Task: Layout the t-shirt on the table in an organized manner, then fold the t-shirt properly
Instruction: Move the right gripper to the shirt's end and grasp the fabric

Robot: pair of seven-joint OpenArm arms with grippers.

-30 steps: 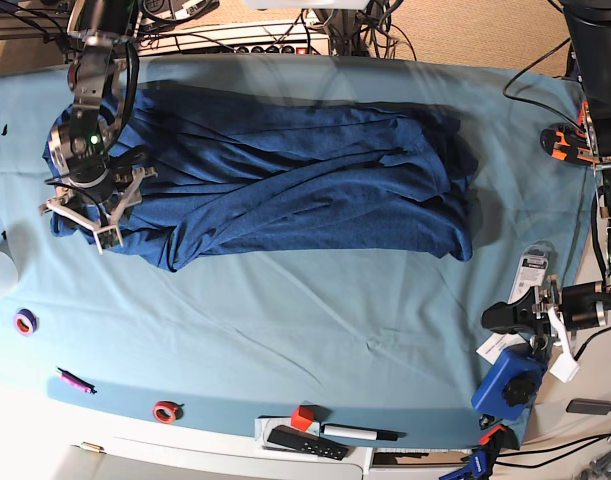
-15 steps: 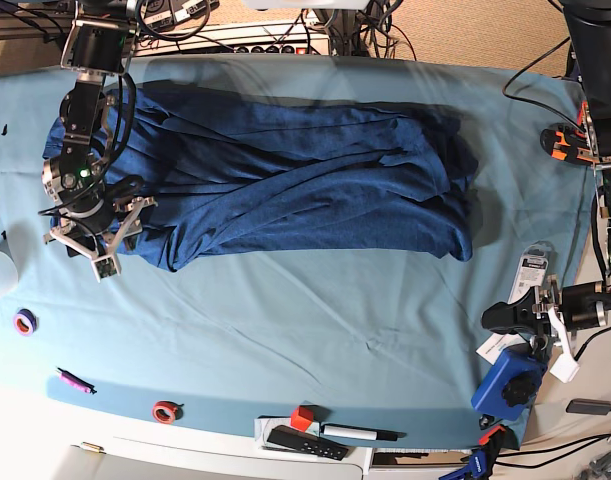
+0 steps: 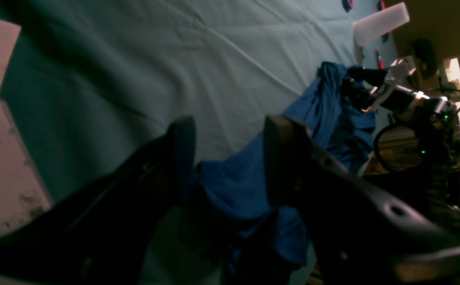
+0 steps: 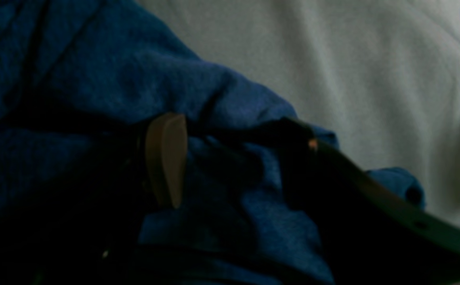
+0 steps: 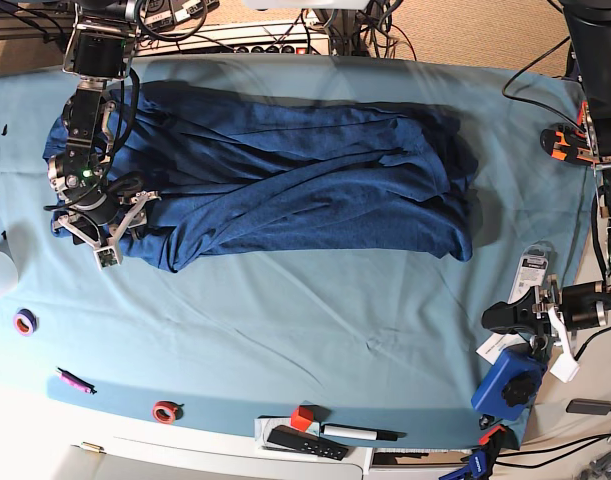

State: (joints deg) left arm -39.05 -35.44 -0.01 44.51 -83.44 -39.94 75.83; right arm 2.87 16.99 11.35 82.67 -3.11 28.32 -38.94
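The dark blue t-shirt (image 5: 285, 185) lies bunched and wrinkled in a long strip across the far half of the table (image 5: 285, 330). At the shirt's left end, my right gripper (image 5: 97, 237) stands open, its fingers straddling a fold of the blue fabric (image 4: 230, 221). The tan pad (image 4: 166, 166) is on one side of the fold and the dark finger (image 4: 293, 166) on the other. My left gripper (image 5: 533, 315) rests open off the table's right front corner with nothing in it. In the left wrist view, that gripper (image 3: 230, 158) looks along the cloth toward the shirt (image 3: 249, 186).
A purple tape roll (image 5: 25, 322), pink marker (image 5: 73, 380), red tape roll (image 5: 165, 411), red cube (image 5: 302, 417), black remote (image 5: 305, 442) and pen (image 5: 360, 433) line the front edge. A white packet (image 5: 533, 270) and blue device (image 5: 508, 380) sit at the right.
My right gripper has come down lower over the shirt's left end, and its jaws have spread a little wider. The left arm has not moved.
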